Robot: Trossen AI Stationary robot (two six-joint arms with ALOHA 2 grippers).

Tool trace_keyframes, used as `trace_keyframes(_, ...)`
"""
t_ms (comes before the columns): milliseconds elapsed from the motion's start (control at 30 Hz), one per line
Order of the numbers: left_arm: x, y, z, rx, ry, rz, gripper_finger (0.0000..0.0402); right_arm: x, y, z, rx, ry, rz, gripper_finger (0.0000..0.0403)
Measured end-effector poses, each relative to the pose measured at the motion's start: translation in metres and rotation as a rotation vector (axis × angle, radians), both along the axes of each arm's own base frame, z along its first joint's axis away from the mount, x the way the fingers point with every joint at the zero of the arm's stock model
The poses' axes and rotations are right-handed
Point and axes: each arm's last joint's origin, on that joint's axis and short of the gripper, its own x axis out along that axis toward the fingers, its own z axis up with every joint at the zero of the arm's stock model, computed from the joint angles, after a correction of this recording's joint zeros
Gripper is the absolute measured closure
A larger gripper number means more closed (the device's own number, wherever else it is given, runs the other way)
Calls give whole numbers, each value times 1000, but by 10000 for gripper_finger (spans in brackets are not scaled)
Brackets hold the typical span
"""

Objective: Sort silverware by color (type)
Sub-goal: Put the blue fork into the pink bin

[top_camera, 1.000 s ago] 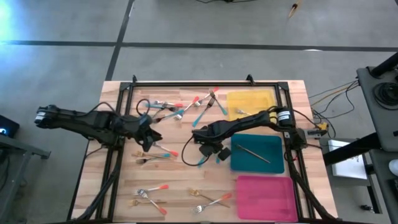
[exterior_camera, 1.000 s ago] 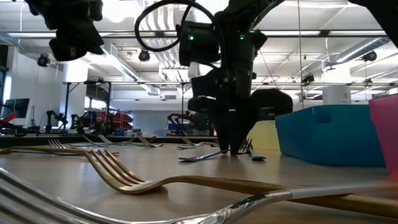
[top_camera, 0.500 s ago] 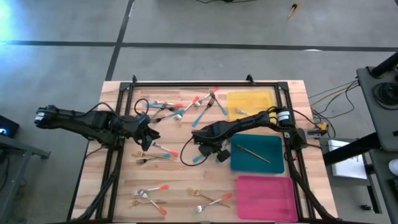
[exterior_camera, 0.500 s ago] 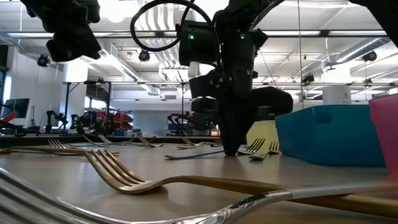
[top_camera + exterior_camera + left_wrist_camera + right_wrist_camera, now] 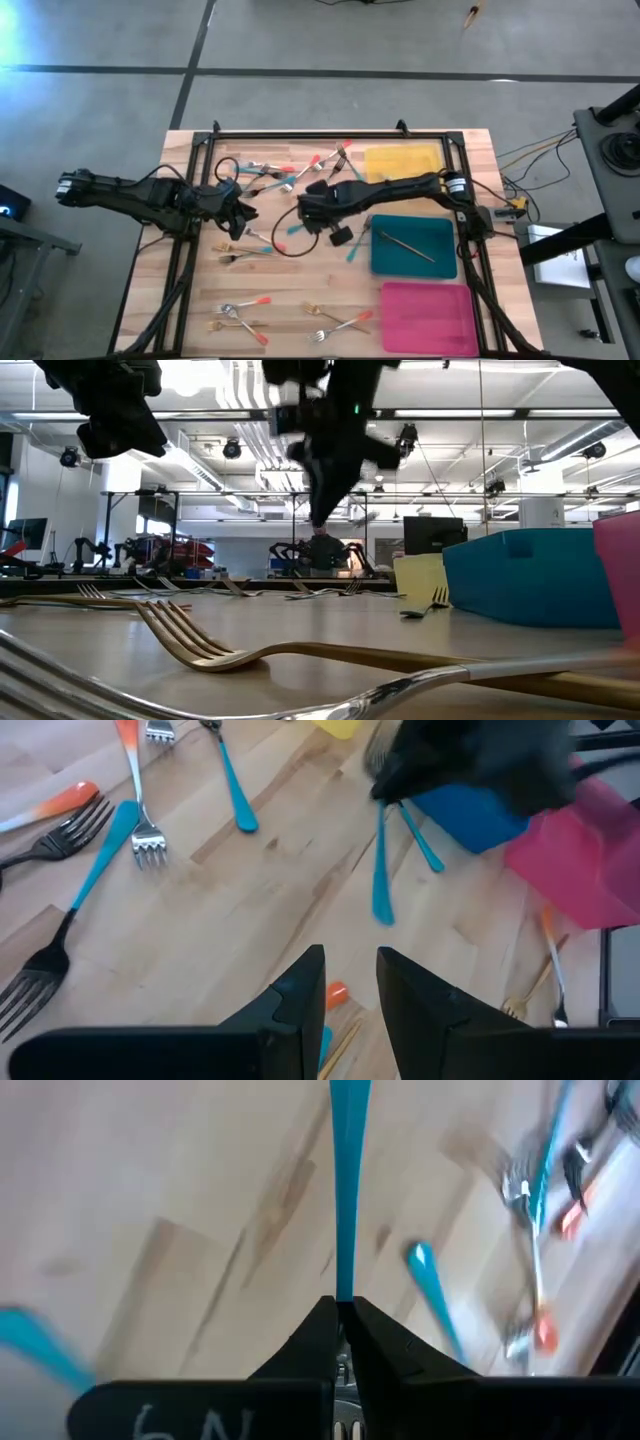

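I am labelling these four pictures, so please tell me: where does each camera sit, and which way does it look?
High: above the table, looking straight down; both arms show.
Low: at tabletop height, looking level across to the room; a gold fork lies near, arms hang from above.
Left wrist: on the left arm, looking past the left pincer at the table.
Right wrist: on the right arm, looking past the right pincer, shut on a teal utensil.
Shared: high and left wrist both show the teal tray.

Pale wood worktop (image 5: 300,300); yellow tray (image 5: 402,163), teal tray (image 5: 413,245) beside it, pink tray (image 5: 425,317); forks (image 5: 262,170) with teal or orange handles.
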Motion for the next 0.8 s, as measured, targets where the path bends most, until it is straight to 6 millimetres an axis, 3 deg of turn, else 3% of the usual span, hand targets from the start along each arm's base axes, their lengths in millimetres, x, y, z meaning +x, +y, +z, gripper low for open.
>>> trace_keyframes(133, 0, 0, 0, -39, -9, 32, 324, -20, 0, 29, 317, 117, -218, 393)
trace_keyframes(233, 1, 0, 1, -65, -28, 50, 324, -33, 13, 33, 448, 208, -325, 393)
trace_keyframes(367, 5, -1, 5, -81, -84, 49, 324, -60, 53, 36, 425, 267, -304, 392)
trace_keyframes(533, 11, -4, 13, -98, -180, 30, 324, -108, 110, 36, 406, 287, -368, 392)
trace_keyframes(667, 17, -5, 18, -101, -242, 20, 324, -148, 160, 30, 482, 181, -395, 391)
trace_keyframes(800, 21, -6, 20, -111, -279, 11, 324, -178, 195, 9, 542, 39, -446, 391)
